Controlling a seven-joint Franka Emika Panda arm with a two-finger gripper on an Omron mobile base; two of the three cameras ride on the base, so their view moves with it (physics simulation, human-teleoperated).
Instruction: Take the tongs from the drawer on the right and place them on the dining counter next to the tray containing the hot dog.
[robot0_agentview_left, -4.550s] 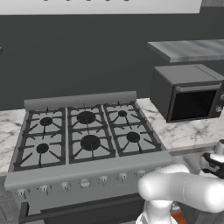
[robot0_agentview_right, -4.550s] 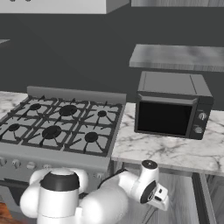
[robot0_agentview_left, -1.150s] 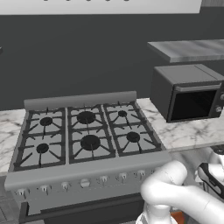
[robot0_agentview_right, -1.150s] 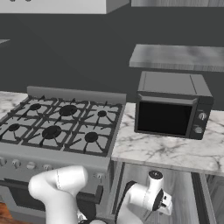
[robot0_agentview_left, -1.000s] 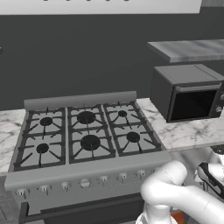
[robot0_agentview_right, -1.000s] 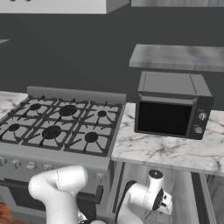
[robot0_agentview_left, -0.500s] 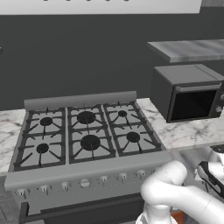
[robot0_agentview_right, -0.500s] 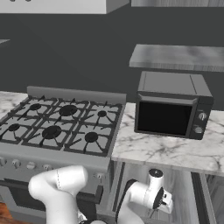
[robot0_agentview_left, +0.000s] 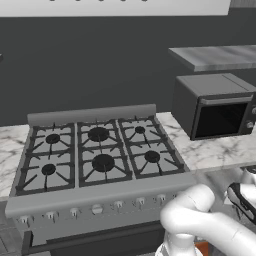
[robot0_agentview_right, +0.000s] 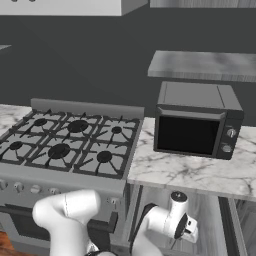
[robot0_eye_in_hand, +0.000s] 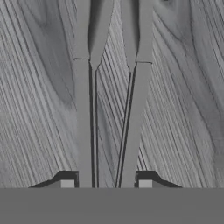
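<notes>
We see a gas stove (robot0_agentview_left: 97, 155) with six burners filling the left half of both base views, set into a marble counter (robot0_agentview_right: 190, 172). At about 3 o'clock from the stove a dark microwave (robot0_agentview_right: 197, 120) stands on that counter, with a grey shelf (robot0_agentview_right: 205, 65) above it at 12 o'clock. Below the counter's edge, at 6 o'clock from the microwave, our white arm (robot0_agentview_right: 160, 222) bends down in front of the cabinets toward the open drawer (robot0_eye_in_hand: 39, 87), whose grey wood-grain floor shows in the hand view. On that floor lie the tongs (robot0_eye_in_hand: 109, 109), their two thin grey arms running from 6 o'clock up to 12 o'clock. Our claw (robot0_eye_in_hand: 106, 183) sits at the 6 o'clock end, its two dark fingertips (robot0_eye_in_hand: 65, 180) pressed against the outer sides of the tongs' arms, narrowed onto them.
</notes>
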